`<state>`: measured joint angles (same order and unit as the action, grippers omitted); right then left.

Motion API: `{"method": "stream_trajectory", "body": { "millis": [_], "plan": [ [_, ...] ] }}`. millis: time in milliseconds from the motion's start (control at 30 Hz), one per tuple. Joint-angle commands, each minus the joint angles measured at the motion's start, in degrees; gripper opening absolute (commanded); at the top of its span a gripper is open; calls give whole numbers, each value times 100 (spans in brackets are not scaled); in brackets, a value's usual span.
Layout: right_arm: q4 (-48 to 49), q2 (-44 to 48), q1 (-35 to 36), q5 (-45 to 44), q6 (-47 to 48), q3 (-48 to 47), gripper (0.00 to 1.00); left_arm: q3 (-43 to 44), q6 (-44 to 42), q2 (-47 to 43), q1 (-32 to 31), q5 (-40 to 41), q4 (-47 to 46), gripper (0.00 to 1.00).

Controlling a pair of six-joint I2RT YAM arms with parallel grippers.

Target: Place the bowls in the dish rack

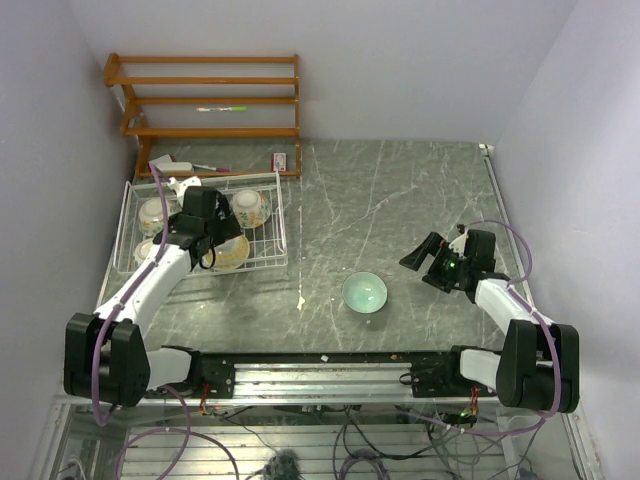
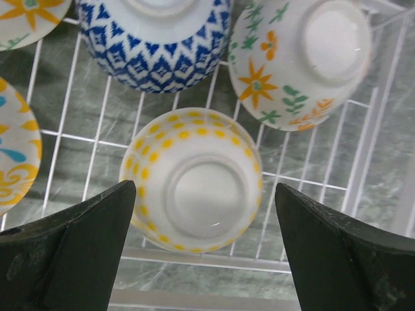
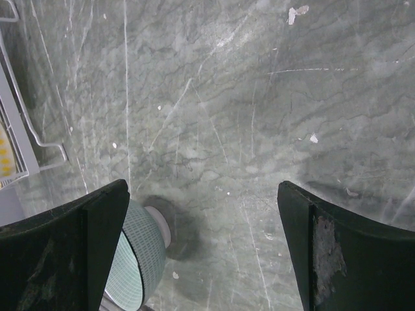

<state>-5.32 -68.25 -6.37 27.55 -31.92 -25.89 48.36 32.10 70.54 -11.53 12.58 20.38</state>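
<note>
The white wire dish rack (image 1: 283, 228) stands at the left and holds several floral bowls upside down. In the left wrist view a yellow-dotted bowl (image 2: 194, 184) lies in the rack (image 2: 376, 116) with a blue-patterned bowl (image 2: 155, 39) and an orange-flower bowl (image 2: 298, 61) beyond it. My left gripper (image 1: 210, 248) hovers over the rack, open and empty (image 2: 204, 259), just above the yellow-dotted bowl. The plain teal bowl (image 1: 364, 292) sits upright on the table. My right gripper (image 1: 421, 262) is open and empty (image 3: 204, 253), to the right of the teal bowl (image 3: 133, 259).
A brown wooden shelf unit (image 1: 205, 100) stands against the back wall behind the rack, with small items (image 1: 280, 161) on the table at its foot. The rack's corner (image 3: 19, 129) shows at the left of the right wrist view. Walls close in on both sides.
</note>
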Motion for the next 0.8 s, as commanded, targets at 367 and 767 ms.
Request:
{"method": "stream_trajectory", "body": {
  "millis": [367, 767],
  "plan": [
    [172, -22, -20, -22, 54, 85, 99, 173, -193, 420, -310, 823, -23, 94],
    [215, -22, -26, -23, 28, 118, 99, 248, -209, 393, -368, 1054, 156, 65]
  ]
}}
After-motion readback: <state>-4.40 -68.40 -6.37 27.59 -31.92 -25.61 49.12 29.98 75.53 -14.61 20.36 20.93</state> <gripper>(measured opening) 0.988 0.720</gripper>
